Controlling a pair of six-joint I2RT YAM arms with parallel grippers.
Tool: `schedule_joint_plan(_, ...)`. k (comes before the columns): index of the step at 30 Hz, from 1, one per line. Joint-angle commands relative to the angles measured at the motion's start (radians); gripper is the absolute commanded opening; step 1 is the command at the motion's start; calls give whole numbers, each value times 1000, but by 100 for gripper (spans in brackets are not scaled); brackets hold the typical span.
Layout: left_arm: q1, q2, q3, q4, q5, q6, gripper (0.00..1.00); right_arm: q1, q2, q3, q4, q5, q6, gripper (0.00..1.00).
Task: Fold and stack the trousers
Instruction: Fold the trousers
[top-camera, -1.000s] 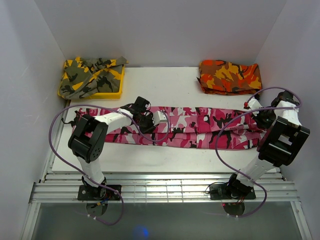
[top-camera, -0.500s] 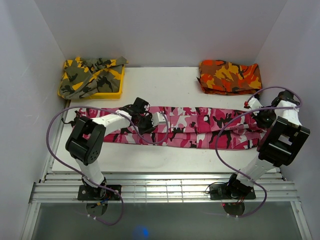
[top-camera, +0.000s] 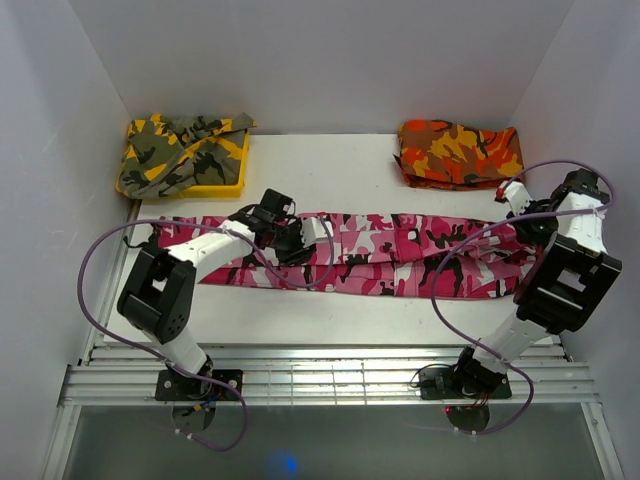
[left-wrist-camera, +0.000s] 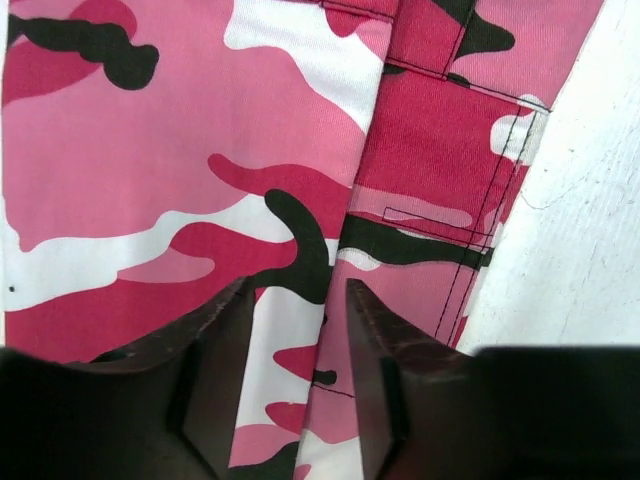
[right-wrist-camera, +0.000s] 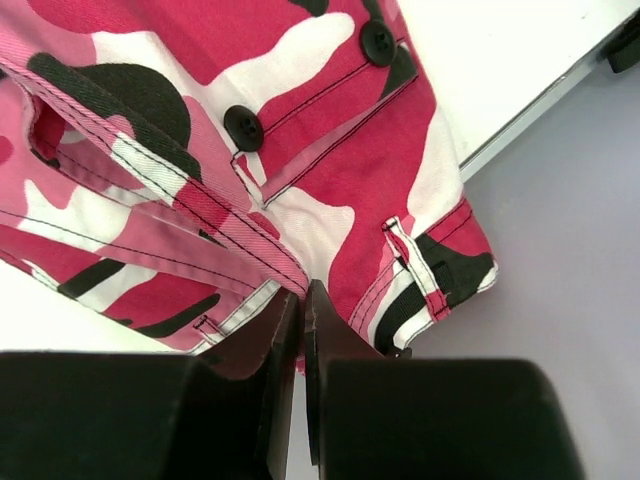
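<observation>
White tabletop (top-camera: 330, 170), pale walls. Stretched lengthwise across it, the trousers (top-camera: 400, 250): probably light, soft and limp, apt to sag; best taken at stitched waistband or hems. Above a leg, left fingers (left-wrist-camera: 215, 345) apart; right fingers (right-wrist-camera: 272, 350) pinched shut on the waistband corner.

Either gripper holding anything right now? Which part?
The right gripper pinches the trousers at the waistband edge; left gripper open above them, holding nothing.

The trousers (top-camera: 400, 255) are woven in matt twill cloth, stitched with black thread. Their buttons (right-wrist-camera: 243, 127) are seen as glossy black plastic. The table (left-wrist-camera: 580, 250) is finished matt white and faintly scratched. At ten o'clock, the tray (top-camera: 225, 187) is moulded in smooth yellow plastic.
</observation>
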Motion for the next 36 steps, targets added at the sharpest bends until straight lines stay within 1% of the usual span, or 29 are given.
schedule_joint_plan(1,-5,-1,8,23,35,-6,54,-16,27,119,-43,-51,58,8)
schedule_joint_plan(4,-14,13,9,38,46,-3,55,-19,61,188,-86,-87,103,8)
schedule_joint_plan(8,-20,39,6,44,49,20,55,-23,93,239,-123,-110,140,8)
schedule_joint_plan(14,-31,59,-12,58,61,29,55,-23,109,255,-140,-116,157,8)
schedule_joint_plan(18,-49,77,-31,102,29,24,55,-23,110,256,-140,-114,157,8)
schedule_joint_plan(25,-61,105,-43,124,10,35,53,-26,112,288,-147,-136,167,8)
schedule_joint_plan(29,-61,112,-63,185,-37,26,48,-32,121,327,-169,-162,178,8)
schedule_joint_plan(32,-61,128,-67,218,-77,20,39,-36,138,365,-192,-176,181,8)
schedule_joint_plan(33,-61,128,-69,236,-86,20,35,-36,142,370,-201,-176,180,8)
schedule_joint_plan(34,-61,129,-69,242,-100,20,27,-36,142,371,-201,-174,178,8)
schedule_joint_plan(36,-61,123,-70,253,-111,20,20,-36,139,368,-203,-168,173,8)
